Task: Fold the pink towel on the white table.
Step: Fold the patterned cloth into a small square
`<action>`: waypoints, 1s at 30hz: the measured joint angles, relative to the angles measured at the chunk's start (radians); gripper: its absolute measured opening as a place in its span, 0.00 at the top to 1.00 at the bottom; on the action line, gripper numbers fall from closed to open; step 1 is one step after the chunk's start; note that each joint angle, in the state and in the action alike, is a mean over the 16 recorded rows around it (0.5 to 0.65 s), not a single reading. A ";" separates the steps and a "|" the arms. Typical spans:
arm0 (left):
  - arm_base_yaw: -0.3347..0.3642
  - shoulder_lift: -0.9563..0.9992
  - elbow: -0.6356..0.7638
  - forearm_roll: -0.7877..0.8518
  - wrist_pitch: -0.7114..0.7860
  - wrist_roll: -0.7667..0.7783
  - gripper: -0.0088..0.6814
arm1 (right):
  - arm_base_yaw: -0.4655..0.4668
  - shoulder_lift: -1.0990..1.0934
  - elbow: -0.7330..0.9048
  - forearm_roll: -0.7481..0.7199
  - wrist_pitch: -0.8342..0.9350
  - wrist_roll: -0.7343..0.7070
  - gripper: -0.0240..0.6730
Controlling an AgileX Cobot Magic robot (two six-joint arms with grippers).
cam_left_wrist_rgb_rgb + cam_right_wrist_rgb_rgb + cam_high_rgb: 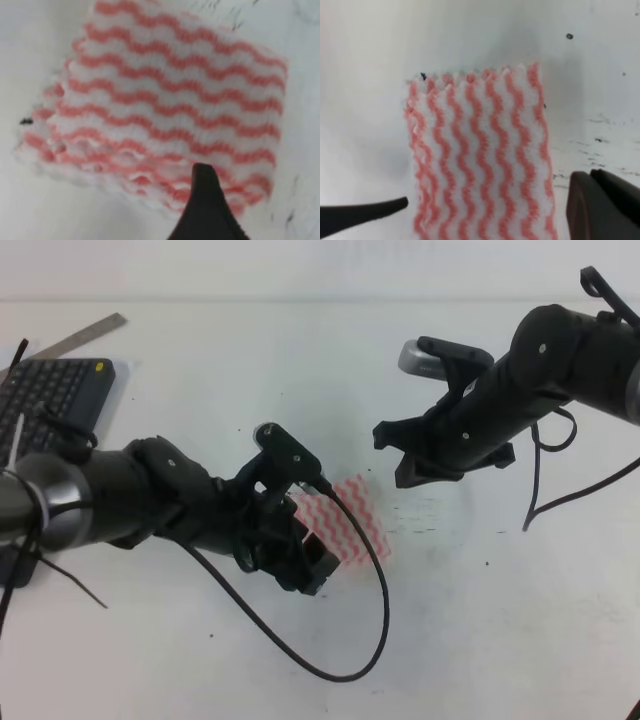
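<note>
Exterior high view: the left tool (305, 565) sits low over the near-left edge of the pink towel (350, 517); how far it is open cannot be told, since only one fingertip (205, 200) shows in the left wrist view, over the towel's layered edge. The right tool (395, 455) hovers wide open, clear above the towel's far-right side, holding nothing. The towel lies folded mid-bench (500, 640). A keyboard (50, 390) sits far left.
</note>
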 joint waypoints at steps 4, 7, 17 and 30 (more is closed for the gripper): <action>0.000 0.015 0.000 0.009 -0.021 0.000 0.36 | -0.002 0.000 0.000 0.000 0.000 0.000 0.99; 0.000 0.024 0.000 0.010 -0.042 0.001 0.37 | -0.003 0.000 0.000 -0.001 0.000 0.000 0.99; 0.000 0.033 0.000 0.007 -0.104 0.007 0.44 | -0.004 0.000 0.000 0.000 0.000 0.000 0.99; 0.000 0.032 0.000 -0.003 -0.087 0.050 0.50 | -0.004 0.000 0.000 0.006 0.000 0.000 0.99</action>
